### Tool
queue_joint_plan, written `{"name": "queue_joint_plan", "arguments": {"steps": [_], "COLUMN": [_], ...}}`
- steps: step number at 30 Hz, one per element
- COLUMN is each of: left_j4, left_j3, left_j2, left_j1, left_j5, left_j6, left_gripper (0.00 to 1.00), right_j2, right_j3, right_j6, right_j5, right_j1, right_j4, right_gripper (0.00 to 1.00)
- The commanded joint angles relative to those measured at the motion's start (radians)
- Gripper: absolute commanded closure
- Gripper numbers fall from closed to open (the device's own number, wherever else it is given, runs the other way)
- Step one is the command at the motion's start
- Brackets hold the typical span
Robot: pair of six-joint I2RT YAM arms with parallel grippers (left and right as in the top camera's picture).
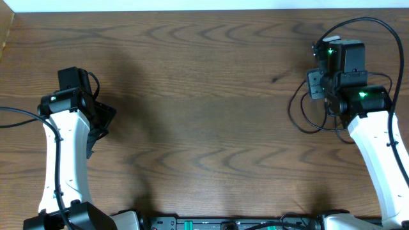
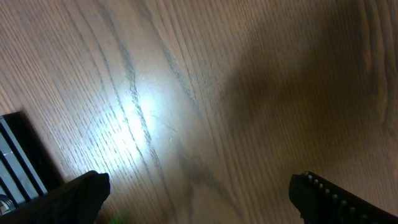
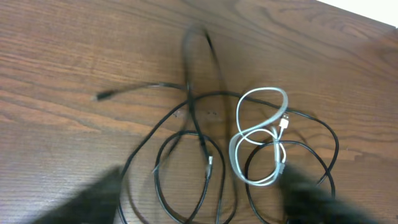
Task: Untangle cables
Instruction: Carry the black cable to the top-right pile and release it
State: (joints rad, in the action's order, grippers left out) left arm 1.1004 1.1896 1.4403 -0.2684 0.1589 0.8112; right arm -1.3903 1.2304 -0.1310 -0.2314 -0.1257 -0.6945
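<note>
The cables lie in a loose tangle on the wooden table under my right arm. In the right wrist view, several black cables (image 3: 194,115) loop over one another, and one strand near the middle is blurred. A shorter white cable (image 3: 234,155) is folded in a figure-eight among them on the right. My right gripper (image 3: 202,200) hangs over the tangle, its blurred fingers wide apart and holding nothing. From overhead only thin black loops (image 1: 299,126) show beside the right wrist (image 1: 339,76). My left gripper (image 2: 199,183) is open over bare wood at the far left (image 1: 102,124).
The arms' bases and a black rail (image 1: 211,223) line the table's front edge. The table's far edge runs along the top, with a wooden corner (image 1: 5,32) at the top left. A black-and-white striped object (image 2: 18,155) shows at the left of the left wrist view.
</note>
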Motion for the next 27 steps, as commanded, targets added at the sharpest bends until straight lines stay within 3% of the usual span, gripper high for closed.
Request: {"name": "queue_joint_plan", "arguments": {"steps": [1, 27], "left_j4": [0.006, 0.006], "left_j3": [0.005, 0.005], "left_j2": [0.002, 0.002], "left_j1": [-0.002, -0.002], "left_j5": [0.006, 0.006], "left_j6": [-0.005, -0.005], "left_gripper": [0.02, 0.02], "right_j2": [-0.003, -0.003], "right_j3": [0.001, -0.001], "right_j6": [0.015, 0.014], "right_j5": [0.005, 0.006], "right_j1": [0.003, 0.001], "right_j4": [-0.001, -0.013], "right_gripper": [0.01, 0.01]}}
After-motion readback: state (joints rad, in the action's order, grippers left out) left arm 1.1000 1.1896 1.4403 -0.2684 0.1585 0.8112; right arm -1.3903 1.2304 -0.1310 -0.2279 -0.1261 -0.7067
